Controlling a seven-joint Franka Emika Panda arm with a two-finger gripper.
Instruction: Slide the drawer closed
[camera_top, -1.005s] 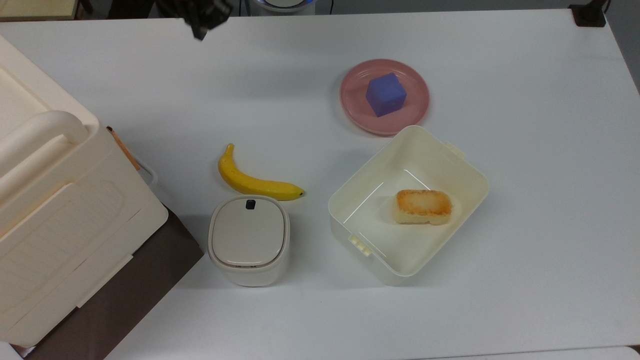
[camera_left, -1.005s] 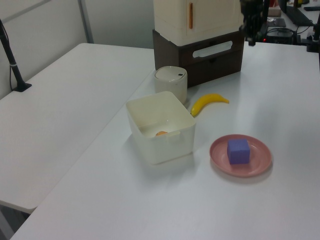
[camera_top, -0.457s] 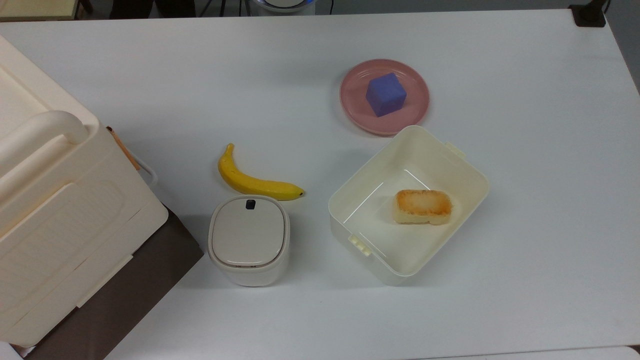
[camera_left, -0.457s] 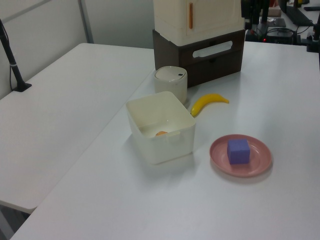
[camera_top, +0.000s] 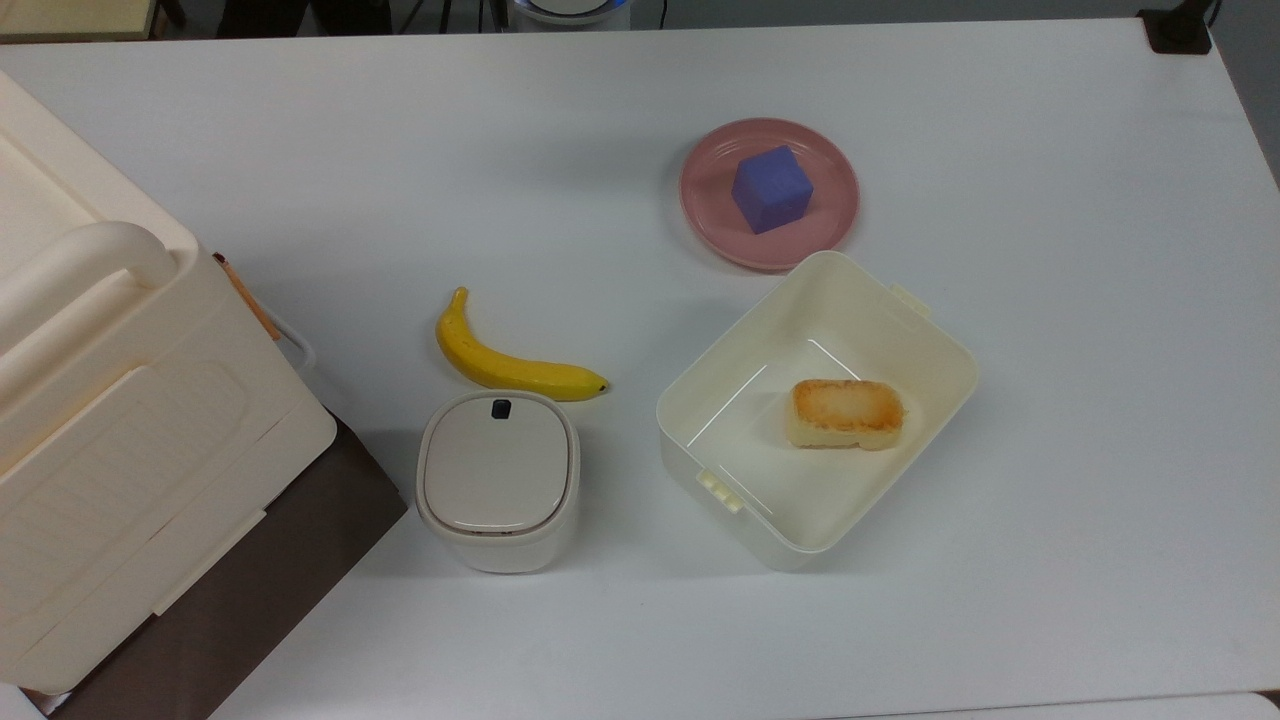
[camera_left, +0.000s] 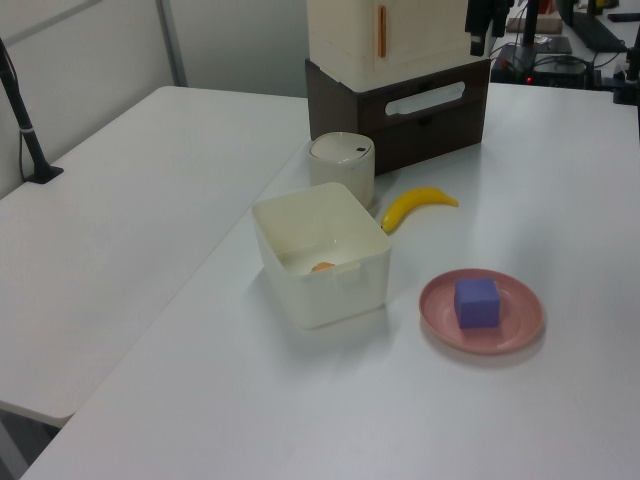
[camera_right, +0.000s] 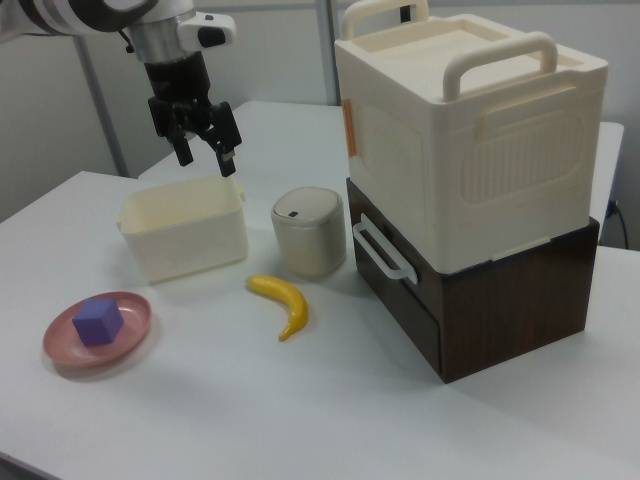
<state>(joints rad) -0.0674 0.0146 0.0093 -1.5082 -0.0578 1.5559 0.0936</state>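
Note:
The drawer (camera_left: 475, 88) has a dark brown front and a white loop handle (camera_right: 383, 250). It sits in the dark wooden cabinet (camera_top: 300, 540) under the cream box, and its front looks flush with the cabinet face. In the top view the handle (camera_top: 297, 345) pokes out past the box's edge. My gripper (camera_right: 207, 160) is open and holds nothing. It hangs high over the table at the right view's left, above the open tub and well away from the drawer. In the left view the gripper (camera_left: 482, 18) is at the top edge beside the cream box.
A cream box (camera_right: 470, 140) with a big handle stands on the cabinet. In front of the drawer are a lidded round bin (camera_top: 497, 480) and a banana (camera_top: 510, 365). Further off stand an open tub (camera_top: 700, 420) holding bread (camera_top: 845, 412) and a pink plate (camera_top: 800, 245) carrying a blue cube (camera_top: 770, 188).
The gripper rose and left the top view's upper edge. In the left view it moved up and a little left. The drawer and the other objects stayed put.

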